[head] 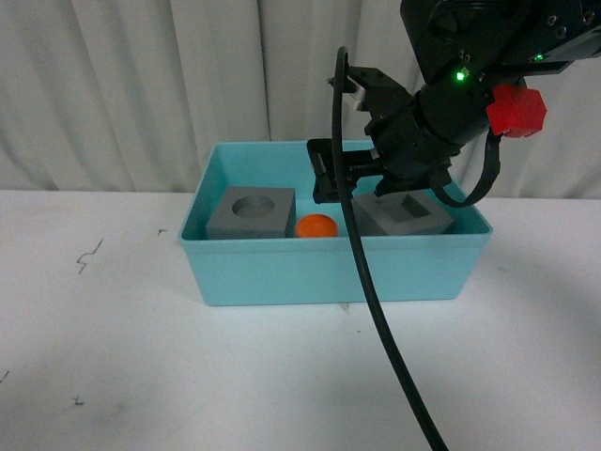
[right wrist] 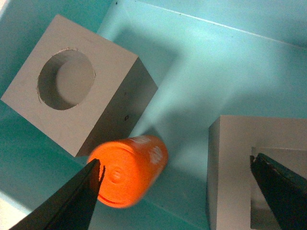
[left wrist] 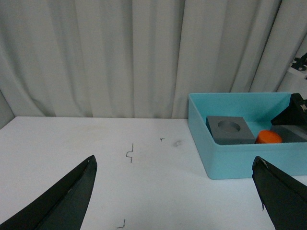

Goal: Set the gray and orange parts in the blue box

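Gray cube with a round hole (head: 251,213), orange cylinder (head: 316,226) and gray cube with a square recess (head: 404,214) all lie inside the blue box (head: 329,272) on the white table (head: 188,376); the cylinder stands upright between the cubes; right gripper (right wrist: 175,191) hangs above the box interior, jaws spread, holding nothing; left gripper (left wrist: 175,196) is well apart from the box over the table, jaws wide.

Light turquoise box (head: 282,272) sitting on a white table (head: 141,376) showing dark scuffs, two matte gray cubes (head: 251,213) (head: 406,216), orange cylinder (right wrist: 128,169) bearing pale glare spots, black gripper (head: 352,178) showing a red part (head: 516,111), white pleated curtain (left wrist: 96,57) hanging behind
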